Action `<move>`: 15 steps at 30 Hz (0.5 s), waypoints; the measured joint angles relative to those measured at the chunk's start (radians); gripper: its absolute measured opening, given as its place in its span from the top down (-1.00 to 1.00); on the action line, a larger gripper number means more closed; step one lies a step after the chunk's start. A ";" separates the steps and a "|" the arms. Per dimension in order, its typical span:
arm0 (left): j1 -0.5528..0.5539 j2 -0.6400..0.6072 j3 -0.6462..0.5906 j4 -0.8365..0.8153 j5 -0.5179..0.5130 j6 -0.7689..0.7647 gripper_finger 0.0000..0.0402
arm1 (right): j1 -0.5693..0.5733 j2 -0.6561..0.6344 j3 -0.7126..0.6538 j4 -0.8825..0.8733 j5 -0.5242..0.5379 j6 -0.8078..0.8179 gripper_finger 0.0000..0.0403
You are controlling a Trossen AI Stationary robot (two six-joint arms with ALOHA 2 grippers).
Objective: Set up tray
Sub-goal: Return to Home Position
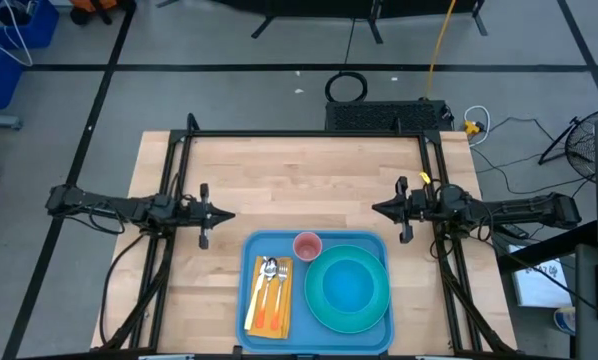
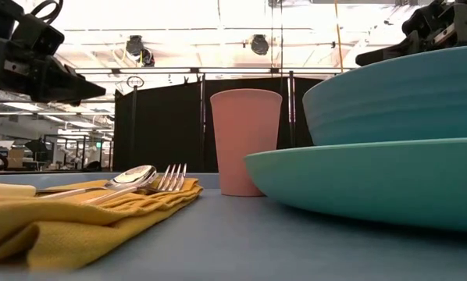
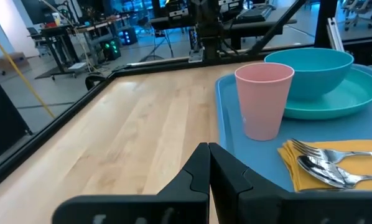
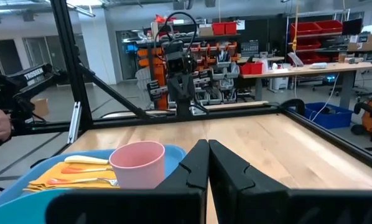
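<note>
The left gripper [image 1: 226,213] hung over the wooden table [image 1: 279,180] on its left side, fingers pressed together, apart from the tray. The blue tray [image 1: 251,248] lay at the table's front edge. On its left part a yellow napkin [image 1: 268,312] carried cutlery [image 1: 273,285] side by side. A pink cup [image 1: 308,245] stood upright just beside the turquoise plate [image 1: 319,310], which bore a bowl [image 1: 348,288]. The right gripper [image 1: 378,209] hovered on the right, its fingers likewise pressed together.

The low view's edges cut off the bowl [image 2: 405,97], the plate [image 2: 358,181] and the tray [image 2: 257,243] beneath them.
</note>
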 joint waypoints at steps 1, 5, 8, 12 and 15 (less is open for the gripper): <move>0.000 0.002 0.000 -0.001 0.000 0.000 1.00 | 0.000 0.000 0.000 -0.001 0.000 0.000 1.00; 0.000 0.006 0.000 -0.002 0.000 0.000 0.99 | 0.000 0.000 0.000 -0.001 0.000 0.006 1.00; 0.000 0.016 0.000 -0.004 0.000 -0.022 0.97 | 0.000 0.001 0.000 -0.005 0.000 0.006 1.00; 0.000 0.034 0.000 -0.005 0.000 -0.054 0.97 | 0.000 0.001 0.000 -0.028 0.002 0.007 1.00; 0.000 0.048 0.000 -0.005 0.000 -0.074 0.99 | 0.000 0.001 0.000 -0.040 0.003 0.019 1.00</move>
